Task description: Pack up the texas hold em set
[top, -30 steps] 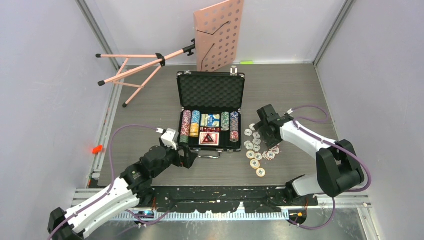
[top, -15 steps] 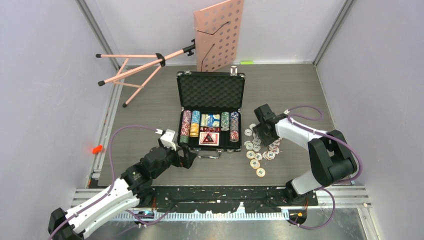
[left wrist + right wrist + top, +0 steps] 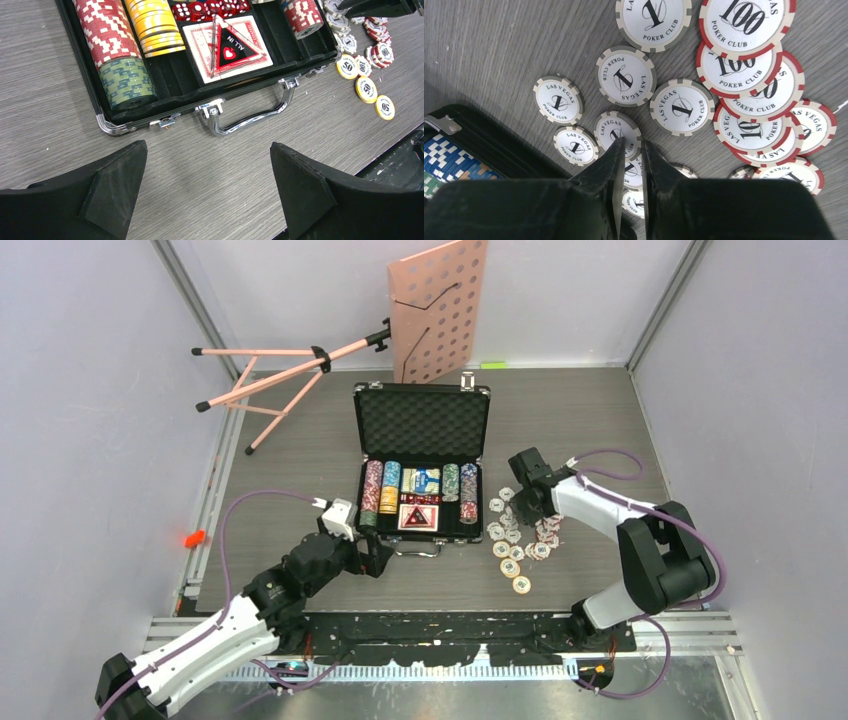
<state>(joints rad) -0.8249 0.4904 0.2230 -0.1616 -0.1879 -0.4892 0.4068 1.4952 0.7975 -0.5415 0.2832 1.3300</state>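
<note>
Grey wood-grain table (image 3: pixel 300 440), pale walls on three sides, pink music stand (image 3: pixel 440 310) lying at the far edge. Mid-table, case (image 3: pixel 420 423) open, lid up toward the back, tray lined with chip rows, cards (image 3: pixel 227 45) and red dice (image 3: pixel 210 7); handle (image 3: pixel 250 117) facing the arms. Just right of the case, loose chips (image 3: pixel 515 540) scattered flat on the wood: white ones (image 3: pixel 626 76) nearest the case wall, red-rimmed ones (image 3: pixel 744 22) overlapping further out, yellow ones (image 3: pixel 367 87) nearest the arm bases. Right gripper (image 3: pixel 631 145) low over the white ones, fingers all but together with only a slit between, nothing seen clamped in it, tips over one flat chip beside the case corner. Left gripper (image 3: pixel 207 147) wide apart and holding nothing, hovering above bare table just on the near side of the handle. Looks like the chip-gathering step, well short of done: many chips out, lid not shut. Next move probably calls for parting the fingers enough to straddle a single chip, or tipping one onto its edge or over a neighbour, since flat discs on wood offer little to pinch; then lifting it over the case wall into a row with room. Worth watching for neighbours dragged along.
</note>
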